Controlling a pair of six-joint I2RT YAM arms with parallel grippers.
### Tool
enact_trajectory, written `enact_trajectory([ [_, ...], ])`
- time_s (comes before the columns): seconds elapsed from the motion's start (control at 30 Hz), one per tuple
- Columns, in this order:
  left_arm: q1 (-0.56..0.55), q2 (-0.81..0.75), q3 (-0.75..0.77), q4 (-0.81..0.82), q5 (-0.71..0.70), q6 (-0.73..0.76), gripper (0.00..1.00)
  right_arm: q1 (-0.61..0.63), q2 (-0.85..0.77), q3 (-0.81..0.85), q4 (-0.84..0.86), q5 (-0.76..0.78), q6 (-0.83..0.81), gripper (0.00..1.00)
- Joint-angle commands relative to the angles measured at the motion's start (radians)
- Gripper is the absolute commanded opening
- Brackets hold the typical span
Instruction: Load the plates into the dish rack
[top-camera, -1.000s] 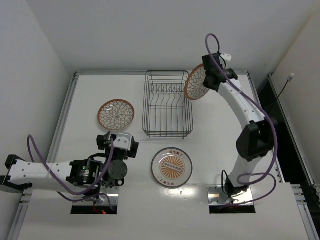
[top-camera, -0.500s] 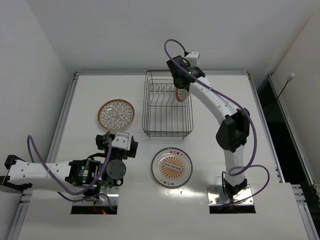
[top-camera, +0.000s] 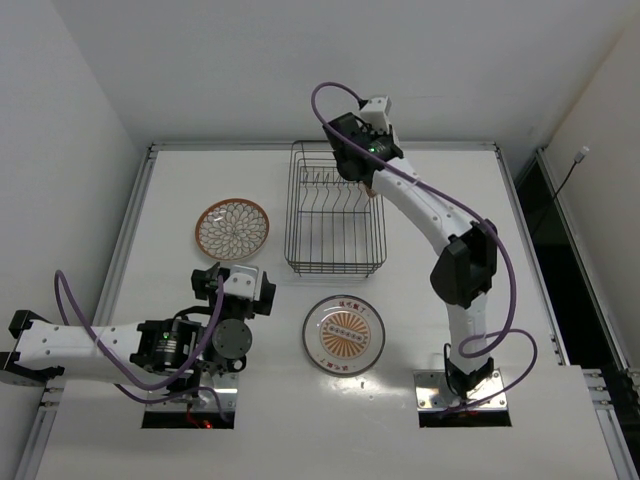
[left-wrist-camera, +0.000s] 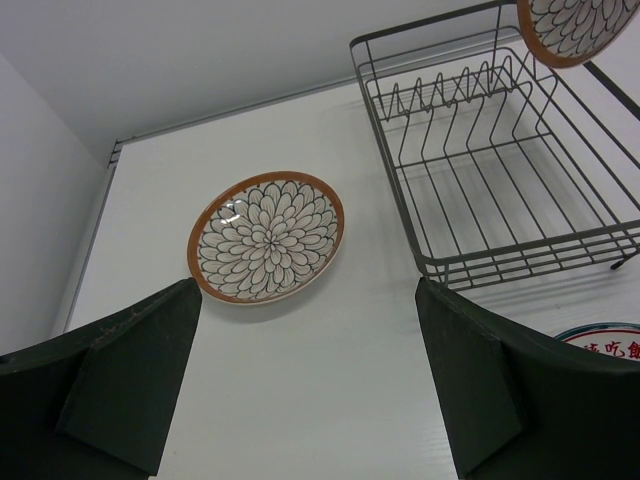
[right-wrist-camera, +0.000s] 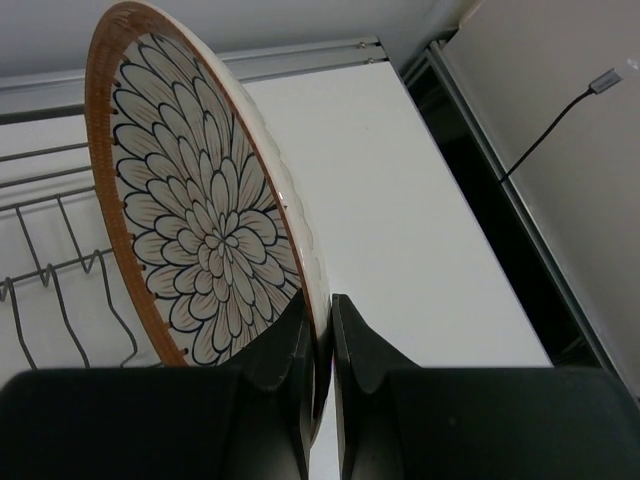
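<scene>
My right gripper (top-camera: 356, 166) is shut on the rim of a petal-pattern plate (right-wrist-camera: 200, 220) and holds it on edge over the far right part of the black wire dish rack (top-camera: 335, 212). In the top view only a sliver of that plate (top-camera: 373, 190) shows under the wrist. A second petal-pattern plate (top-camera: 232, 228) lies flat on the table left of the rack. The white plate with the orange sunburst centre (top-camera: 345, 333) lies flat in front of the rack. My left gripper (top-camera: 238, 287) is open and empty, well above the table, facing the flat petal plate (left-wrist-camera: 268, 238) and the rack (left-wrist-camera: 500, 180).
The rack holds nothing between its upright dividers (left-wrist-camera: 450, 105). The table's raised metal edge (top-camera: 150, 155) runs along the left and the back. White walls stand close behind and on the left. A dark gap (right-wrist-camera: 480, 200) runs past the table's right edge.
My right arm has swung left with the plate, from beside the rack's far right corner to over the rack's far end. The left arm has not moved.
</scene>
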Motion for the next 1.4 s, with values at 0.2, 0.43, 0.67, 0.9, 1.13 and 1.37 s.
enact_trajectory([
  [0.2, 0.009, -0.01, 0.029, 0.034, -0.07, 0.0, 0.87, 0.053, -0.016, 0.013, 0.187, 0.194, -0.103, 0.0],
  [0.43, 0.009, -0.019, 0.029, 0.034, -0.07, 0.0, 0.87, 0.073, 0.047, -0.015, 0.244, 0.248, -0.152, 0.0],
  [0.67, 0.009, -0.019, 0.029, 0.034, -0.07, 0.0, 0.87, 0.073, 0.057, -0.059, 0.244, 0.257, -0.143, 0.0],
  [0.9, 0.009, -0.019, 0.029, 0.043, -0.07, 0.009, 0.87, 0.073, 0.057, -0.059, 0.271, 0.246, -0.167, 0.0],
  [1.13, 0.009, -0.019, 0.02, 0.043, -0.07, 0.009, 0.87, 0.073, 0.1, -0.059, 0.215, 0.112, -0.134, 0.03],
  [1.37, 0.009, -0.019, 0.02, 0.052, -0.07, 0.018, 0.87, 0.082, 0.133, -0.059, 0.141, 0.007, -0.072, 0.25],
])
